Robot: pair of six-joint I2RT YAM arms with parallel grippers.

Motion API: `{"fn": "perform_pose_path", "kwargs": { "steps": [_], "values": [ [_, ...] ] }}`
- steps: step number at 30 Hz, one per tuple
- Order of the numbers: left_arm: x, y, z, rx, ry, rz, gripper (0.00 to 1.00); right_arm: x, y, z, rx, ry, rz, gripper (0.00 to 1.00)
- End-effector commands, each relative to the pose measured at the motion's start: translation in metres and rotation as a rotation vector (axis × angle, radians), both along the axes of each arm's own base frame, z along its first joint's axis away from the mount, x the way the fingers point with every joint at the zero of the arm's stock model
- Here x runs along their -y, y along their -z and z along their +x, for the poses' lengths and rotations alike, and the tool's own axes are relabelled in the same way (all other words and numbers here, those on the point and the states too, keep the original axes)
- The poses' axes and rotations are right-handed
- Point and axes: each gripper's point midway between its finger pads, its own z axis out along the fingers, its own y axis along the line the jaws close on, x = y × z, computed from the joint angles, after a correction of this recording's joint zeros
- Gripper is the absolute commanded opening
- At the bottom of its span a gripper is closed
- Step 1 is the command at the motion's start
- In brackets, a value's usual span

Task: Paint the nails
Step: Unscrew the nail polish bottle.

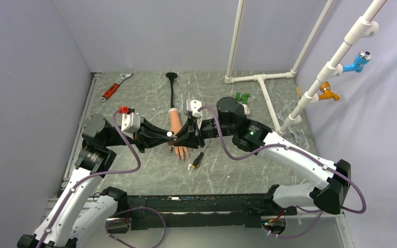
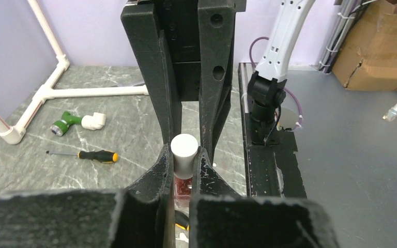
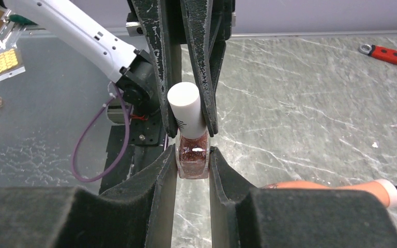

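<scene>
Sharing one small polish bottle (image 3: pixel 192 159), the two grippers meet over the mannequin hand (image 1: pixel 174 121). The right gripper (image 3: pixel 192 155) is clamped on the glass body, and the left gripper (image 2: pixel 184 166) is pinched tight on the white cap (image 3: pixel 185 106). The glass looks slick and breakable, so a firm hold low on the body, with any twist taken at the cap, seems right. The nails (image 1: pixel 181 155) sit at the fingertips of that one peach hand, which lies flat on the table; they are too small to count here. The hand looks light and rubbery and likely to shift, so brushing probably wants little pressure. One screwdriver (image 1: pixel 197 160) lies just beside it.
</scene>
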Motion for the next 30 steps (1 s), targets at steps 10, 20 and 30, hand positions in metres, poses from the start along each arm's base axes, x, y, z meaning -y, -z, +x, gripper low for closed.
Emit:
{"fn": "perform_pose_path", "kwargs": {
  "steps": [10,20,30],
  "values": [
    [-0.005,0.002,0.033,-0.040,-0.190,0.015,0.00,-0.011,-0.043,0.047,0.030,0.238,0.133,0.00],
    [-0.007,0.007,0.051,-0.085,-0.273,0.016,0.00,-0.010,-0.035,0.079,-0.012,0.422,0.121,0.00],
    [-0.006,0.014,0.053,-0.123,-0.271,0.045,0.06,-0.008,-0.028,0.082,-0.004,0.446,0.115,0.00]
  ]
}}
